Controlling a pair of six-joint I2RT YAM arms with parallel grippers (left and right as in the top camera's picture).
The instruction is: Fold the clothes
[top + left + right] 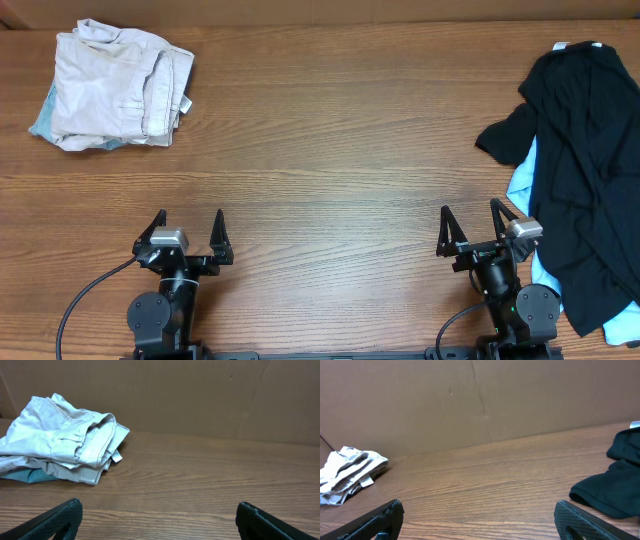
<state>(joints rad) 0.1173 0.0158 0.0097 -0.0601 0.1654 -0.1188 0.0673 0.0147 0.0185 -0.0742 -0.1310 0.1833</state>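
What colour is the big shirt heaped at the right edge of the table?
It is a plain black T-shirt, which shows best in the overhead view.

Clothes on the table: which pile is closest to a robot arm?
The black T-shirt, sprawled beside the right gripper; the cream garment lies far off, at the far left corner.

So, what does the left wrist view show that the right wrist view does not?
Only the left wrist view shows the teal cloth lying under the cream garment. Only the right wrist view shows the black T-shirt, at its right edge. Both show the cream garment, the wooden table and the cardboard wall.
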